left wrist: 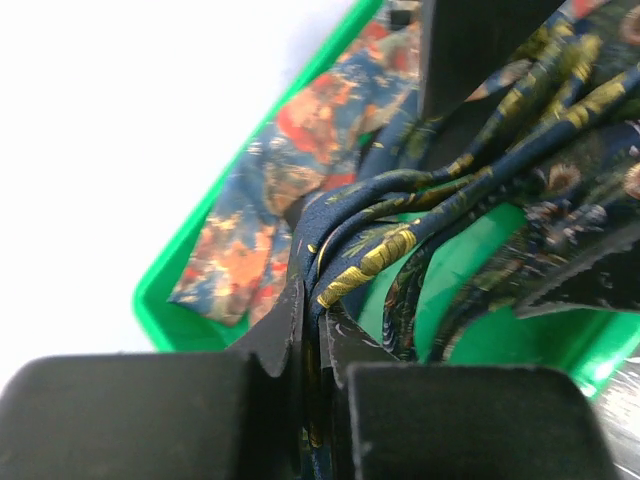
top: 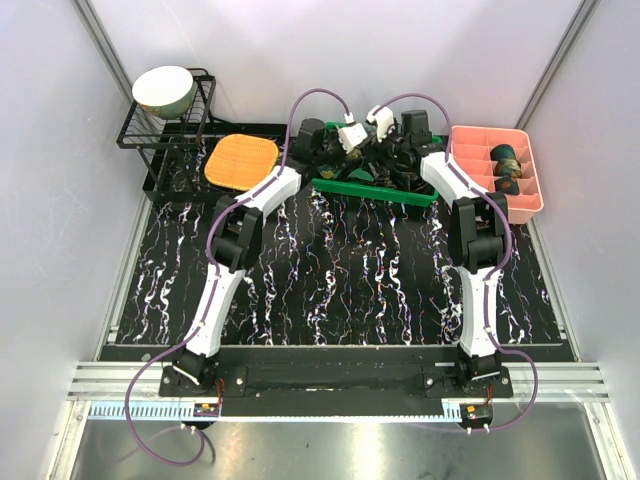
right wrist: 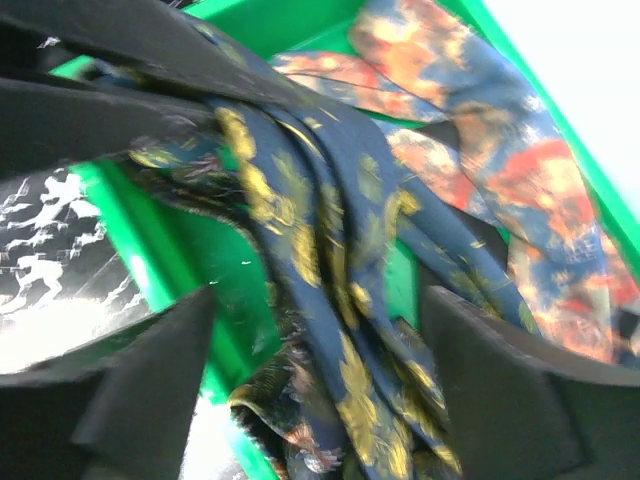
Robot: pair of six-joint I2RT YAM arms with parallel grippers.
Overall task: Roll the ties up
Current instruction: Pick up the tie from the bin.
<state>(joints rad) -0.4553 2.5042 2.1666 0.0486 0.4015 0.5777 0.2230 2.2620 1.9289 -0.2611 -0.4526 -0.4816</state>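
navy tie [left wrist: 400, 240] bunched in folds over the green tray [left wrist: 165, 300] at the table's far side. left gripper [left wrist: 312, 340] clamped tight on it. right gripper [right wrist: 315, 300] jaws apart, one finger either side of the navy folds. orange-red tie [right wrist: 520, 170] lies flat in the tray.

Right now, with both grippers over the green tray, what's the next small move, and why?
Probably raise the left gripper slightly, drawing the navy tie up out of the green tray. Its jaws are shut on a fold of that tie, and the right gripper is open, gripping nothing, so the tie should come free of the other ties.
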